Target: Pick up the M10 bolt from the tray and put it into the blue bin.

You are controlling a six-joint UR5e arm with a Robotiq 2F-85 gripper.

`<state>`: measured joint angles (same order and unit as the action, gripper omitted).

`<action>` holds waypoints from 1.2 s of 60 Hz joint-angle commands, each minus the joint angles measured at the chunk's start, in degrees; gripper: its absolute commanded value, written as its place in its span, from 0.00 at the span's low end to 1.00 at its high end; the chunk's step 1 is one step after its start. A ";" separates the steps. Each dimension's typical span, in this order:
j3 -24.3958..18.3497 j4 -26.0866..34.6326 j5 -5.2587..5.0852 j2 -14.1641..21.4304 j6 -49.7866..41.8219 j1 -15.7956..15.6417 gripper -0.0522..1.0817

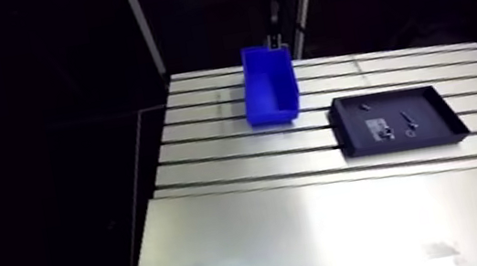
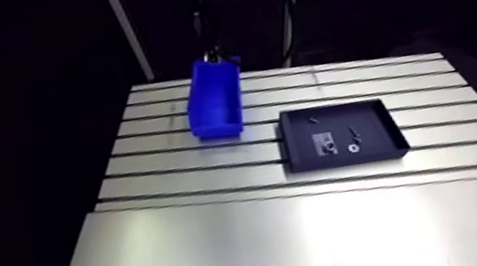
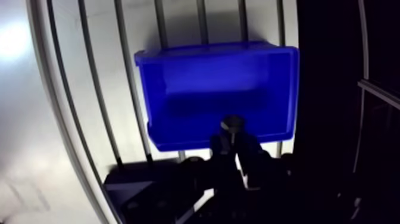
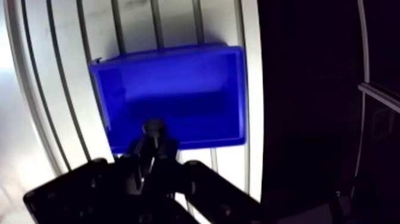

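Claw point(image 3: 234, 142): two dark fingers drawn close and clamped on a small dark metal bolt point(image 3: 232, 124). The wrist view shows the bolt's round head with a grey glint, just above the fingertips.

The bolt is held in the air, clear of any surface. It sits over the open-topped rectangular blue plastic bin point(image 3: 178, 83), just inside the bin's wall nearest the claw. How high it hangs over the bin floor cannot be told. The bin floor is partly in shadow.

The bin stands upright with its long sides crossing the slots. One short end lies right at the far edge of the slotted aluminium worktop point(image 1: 313, 224), nearer the far left corner than the far right. In the arm view the claw is only a dim shape over that far end, and its fingers cannot be read there.

A shallow black rectangular tray point(image 1: 438, 115) lies flat near the bin but apart from it, with a strip of bare slotted metal between them. It is further from the far edge than the bin and toward the right edge. Inside it is a pale patch point(image 1: 379, 130), with a few small pieces point(image 1: 408, 120) beside it, too small to identify.

The near half of the worktop is a smooth plate showing bright glare.
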<state>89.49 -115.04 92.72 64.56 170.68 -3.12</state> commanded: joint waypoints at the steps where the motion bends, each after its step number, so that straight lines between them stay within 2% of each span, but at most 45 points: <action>1: -0.06 -1.44 0.05 -1.65 -0.38 -0.64 0.95; 43: 0.03 -2.07 0.04 -6.19 -1.43 -1.01 0.94; 52: 0.27 -4.32 0.13 -6.78 -1.78 -1.01 0.94; 65: 0.45 -4.37 0.13 -7.91 -1.78 -1.10 0.93; 72: 0.80 -4.45 0.54 -8.01 -1.87 -1.19 0.93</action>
<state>89.87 -119.24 92.89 57.02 168.91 -4.23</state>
